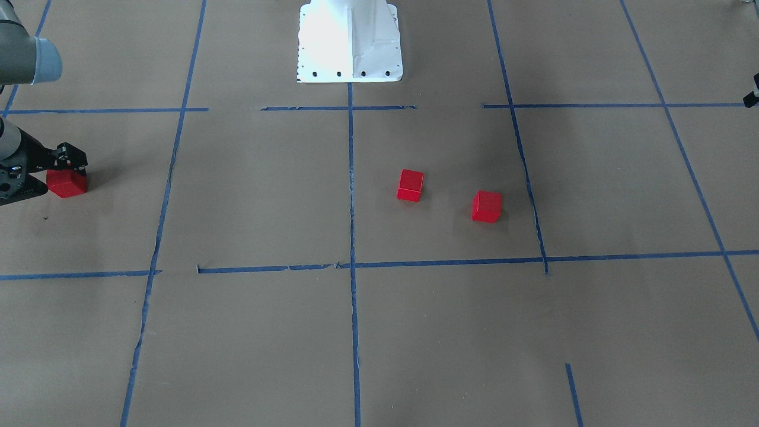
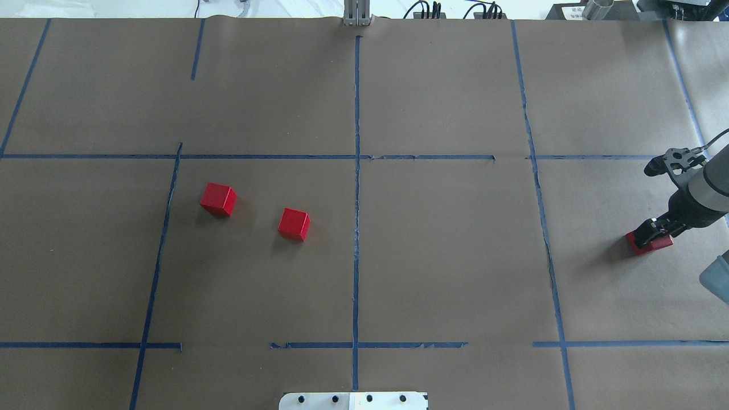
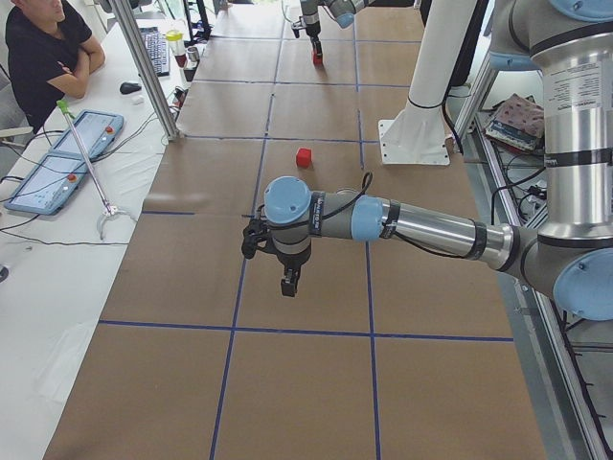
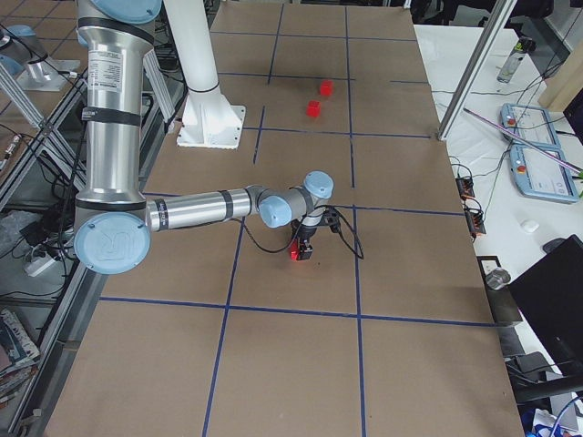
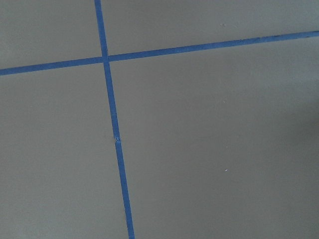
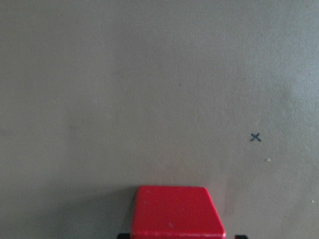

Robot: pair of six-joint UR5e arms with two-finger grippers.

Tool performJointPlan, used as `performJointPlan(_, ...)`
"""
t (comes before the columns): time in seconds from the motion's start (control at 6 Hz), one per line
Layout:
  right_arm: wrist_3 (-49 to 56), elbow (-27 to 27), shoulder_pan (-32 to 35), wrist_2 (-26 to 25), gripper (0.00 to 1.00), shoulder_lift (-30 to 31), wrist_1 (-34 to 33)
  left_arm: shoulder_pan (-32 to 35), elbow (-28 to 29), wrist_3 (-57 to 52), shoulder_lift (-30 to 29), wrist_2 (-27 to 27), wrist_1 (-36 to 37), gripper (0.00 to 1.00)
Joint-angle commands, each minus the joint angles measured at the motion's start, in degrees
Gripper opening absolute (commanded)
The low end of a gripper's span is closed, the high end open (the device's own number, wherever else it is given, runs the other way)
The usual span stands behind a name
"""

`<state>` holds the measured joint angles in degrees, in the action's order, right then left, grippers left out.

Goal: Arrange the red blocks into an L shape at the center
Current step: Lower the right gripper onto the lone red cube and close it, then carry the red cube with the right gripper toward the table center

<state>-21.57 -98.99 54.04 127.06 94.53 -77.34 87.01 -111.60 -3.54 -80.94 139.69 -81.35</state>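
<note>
Small matte bright-red cube point(image 1: 68, 185) by worktop's right edge seems light, rigid; pinch opposite flat faces; right gripper point(image 2: 650, 232) straddles it, closure unclear; left gripper point(image 3: 287, 284) empty, opening unreadable.

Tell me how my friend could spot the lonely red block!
Start at the white robot base and go along the brown table toward the robot's right side, past the blue tape line. One red block sits there alone with the right claw around it. The other two red blocks lie close together nearer the middle, no claw nearby.
</note>
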Motion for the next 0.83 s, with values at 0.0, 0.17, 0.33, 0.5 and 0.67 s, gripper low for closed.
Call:
performJointPlan(0.0,-0.5,-3.4,-0.1,0.8,0.01,-0.2,-0.1,0.1,-0.7,0.0,0.0,0.1,0.2,1.0)
performJointPlan(0.17,-4.6,-9.4,-0.5,0.7,0.0,-1.3,-3.0,0.1,-1.3,0.0,0.0,1.1,0.4,1.0)
performJointPlan(0.33,-10.5,-12.1,-2.5,0.8,0.0,-8.9,-9.9,0.1,-1.2,0.0,0.0,1.8,0.4,1.0)
performJointPlan(0.5,-17.4,-12.6,-6.4,0.5,0.0,-18.8,-18.1,0.0,-1.3,0.1,-0.1,1.7,0.3,1.0)
performJointPlan(0.67,-24.0,-11.7,-12.6,-0.1,0.0,-26.0,-20.7,0.0,-1.0,0.1,0.0,1.5,0.1,1.0)
